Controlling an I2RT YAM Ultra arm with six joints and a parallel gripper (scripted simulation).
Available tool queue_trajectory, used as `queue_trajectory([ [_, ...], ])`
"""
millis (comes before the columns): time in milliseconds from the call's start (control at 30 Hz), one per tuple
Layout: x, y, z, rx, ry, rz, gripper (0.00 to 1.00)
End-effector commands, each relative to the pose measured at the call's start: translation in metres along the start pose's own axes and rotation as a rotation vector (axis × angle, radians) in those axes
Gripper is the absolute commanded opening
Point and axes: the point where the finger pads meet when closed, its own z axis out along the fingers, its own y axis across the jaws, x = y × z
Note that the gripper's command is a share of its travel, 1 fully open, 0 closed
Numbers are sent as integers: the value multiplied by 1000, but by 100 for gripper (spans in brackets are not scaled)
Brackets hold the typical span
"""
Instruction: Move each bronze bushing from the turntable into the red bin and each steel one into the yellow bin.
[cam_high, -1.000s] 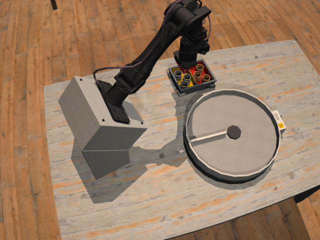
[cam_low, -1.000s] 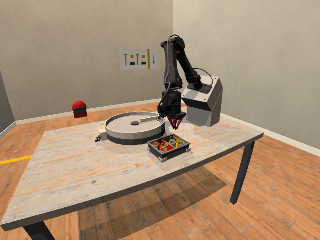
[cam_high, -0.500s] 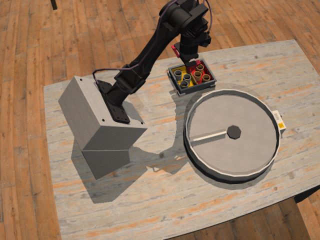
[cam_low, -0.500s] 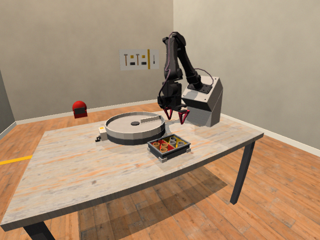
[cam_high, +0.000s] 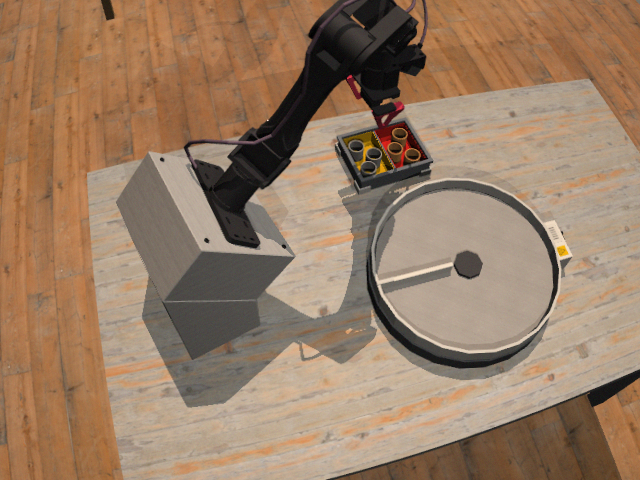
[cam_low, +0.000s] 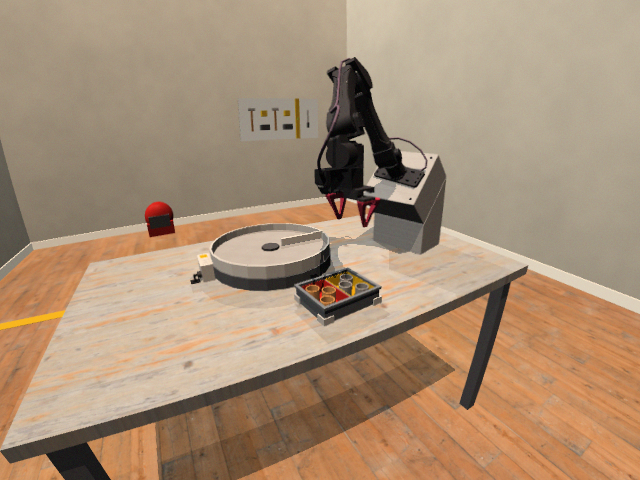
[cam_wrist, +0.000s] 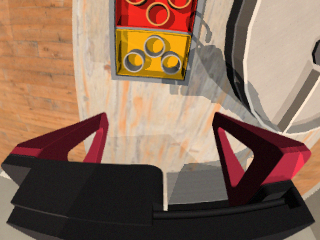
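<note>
The grey turntable (cam_high: 465, 268) holds no bushings; it also shows in the exterior view (cam_low: 269, 253) and at the right of the wrist view (cam_wrist: 283, 47). The red bin (cam_high: 406, 146) holds three bronze bushings (cam_wrist: 159, 2). The yellow bin (cam_high: 364, 155) holds three steel bushings (cam_wrist: 155, 55). Both bins sit in one dark tray (cam_low: 337, 291). My gripper (cam_low: 353, 209) with red fingers is open and empty, raised well above the table and back from the tray; it also shows in the wrist view (cam_wrist: 160, 143).
The arm's grey base block (cam_high: 196, 232) stands on the table's left side. A small white control box (cam_high: 558, 245) sits at the turntable's rim. A red object (cam_low: 159, 219) lies on the floor by the far wall.
</note>
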Motion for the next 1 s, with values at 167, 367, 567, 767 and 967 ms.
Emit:
queue_trajectory([
  [167, -11, 3, -13, -12, -41, 10, 100],
  [367, -11, 3, -13, -12, -41, 10, 100],
  [567, -11, 3, -13, -12, -41, 10, 100],
  [767, -11, 3, -13, -12, -41, 10, 100],
  [967, -11, 3, -13, -12, -41, 10, 100],
])
